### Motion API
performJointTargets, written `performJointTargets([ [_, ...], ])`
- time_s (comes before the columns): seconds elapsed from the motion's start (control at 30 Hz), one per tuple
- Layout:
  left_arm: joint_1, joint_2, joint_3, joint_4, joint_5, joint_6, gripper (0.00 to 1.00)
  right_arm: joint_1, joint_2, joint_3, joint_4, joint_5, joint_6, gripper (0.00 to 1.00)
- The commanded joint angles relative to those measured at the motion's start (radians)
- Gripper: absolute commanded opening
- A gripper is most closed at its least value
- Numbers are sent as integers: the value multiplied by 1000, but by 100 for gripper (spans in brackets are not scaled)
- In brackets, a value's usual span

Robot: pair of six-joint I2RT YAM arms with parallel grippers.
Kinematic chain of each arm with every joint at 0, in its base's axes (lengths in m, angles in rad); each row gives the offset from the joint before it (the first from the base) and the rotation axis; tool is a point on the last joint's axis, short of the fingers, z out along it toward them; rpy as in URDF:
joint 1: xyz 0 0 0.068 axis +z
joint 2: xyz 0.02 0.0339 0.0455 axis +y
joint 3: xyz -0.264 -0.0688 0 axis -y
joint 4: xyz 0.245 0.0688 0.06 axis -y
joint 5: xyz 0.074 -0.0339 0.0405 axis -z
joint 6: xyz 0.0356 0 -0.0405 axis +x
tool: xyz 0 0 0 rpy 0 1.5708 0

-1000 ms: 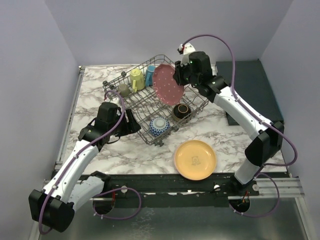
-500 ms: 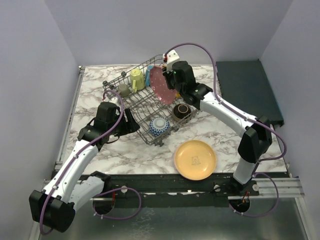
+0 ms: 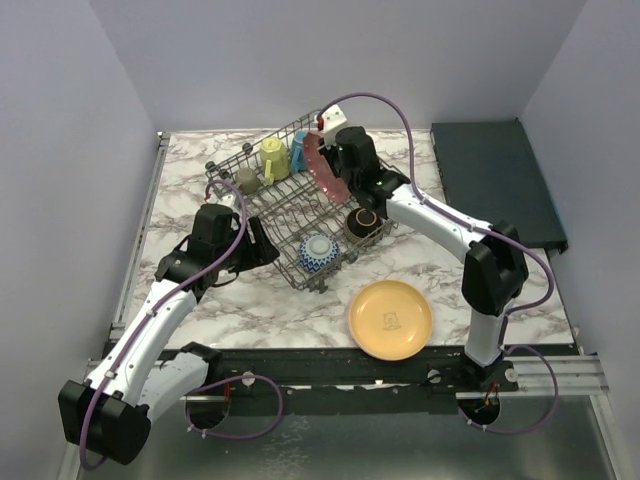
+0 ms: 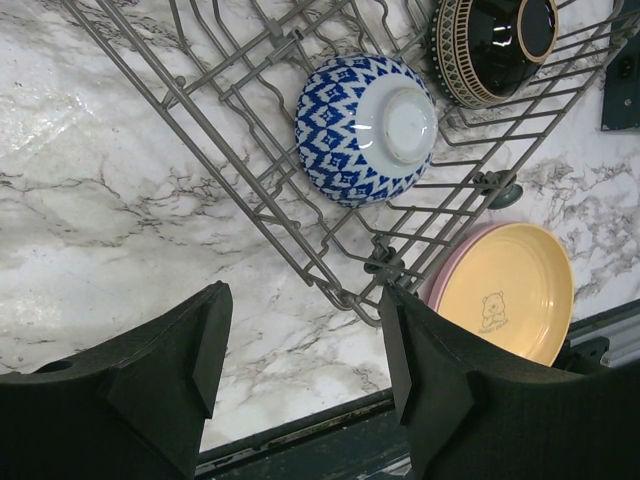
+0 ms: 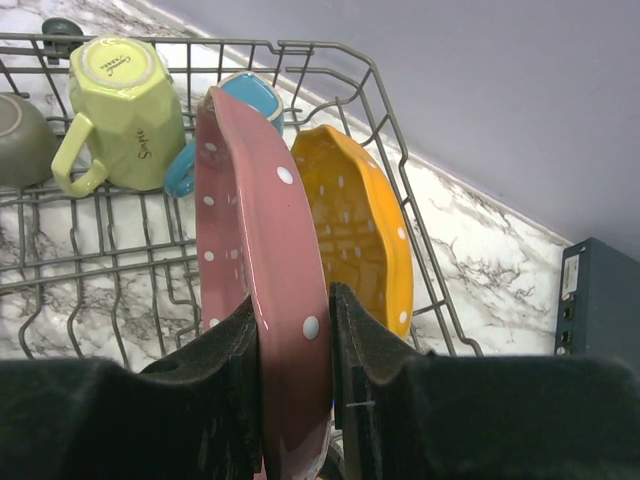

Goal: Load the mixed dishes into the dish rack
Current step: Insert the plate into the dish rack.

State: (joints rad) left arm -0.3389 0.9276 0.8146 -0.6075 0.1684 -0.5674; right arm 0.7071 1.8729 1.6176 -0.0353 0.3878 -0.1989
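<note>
My right gripper (image 5: 293, 310) is shut on the rim of a pink white-dotted plate (image 5: 255, 230), held on edge inside the grey wire dish rack (image 5: 330, 45). An orange dotted plate (image 5: 360, 235) stands just behind it. A yellow-green mug (image 5: 120, 100), a blue mug (image 5: 245, 95) and a grey cup (image 5: 18, 140) sit further left. From above, the pink plate (image 3: 322, 172) leans beside the blue mug (image 3: 300, 150). A blue-white bowl (image 4: 365, 125) and a dark brown bowl (image 4: 490, 45) lie in the rack's (image 4: 250, 190) near end. My left gripper (image 4: 300, 350) hangs open over the marble beside the rack.
A yellow plate with a pink plate under it lies flat on the marble table (image 3: 250, 300) in front of the rack (image 3: 300, 275). A dark flat tray (image 3: 500, 170) lies at the right back. Purple walls close in both sides.
My right gripper has moved left with the pink plate, turning it from face-on to edge-on over the rack's back rows. The left arm has not moved.
</note>
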Motion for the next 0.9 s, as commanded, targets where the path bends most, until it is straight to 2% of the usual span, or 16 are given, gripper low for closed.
performJointTargets([
  [0.0,12,-3,-12,15,-16,8,67,5,5,12,221,52,-55,0],
  [0.87,25,7,-12,14,-9,9,67,4,101,-17,340,112,-154,0],
])
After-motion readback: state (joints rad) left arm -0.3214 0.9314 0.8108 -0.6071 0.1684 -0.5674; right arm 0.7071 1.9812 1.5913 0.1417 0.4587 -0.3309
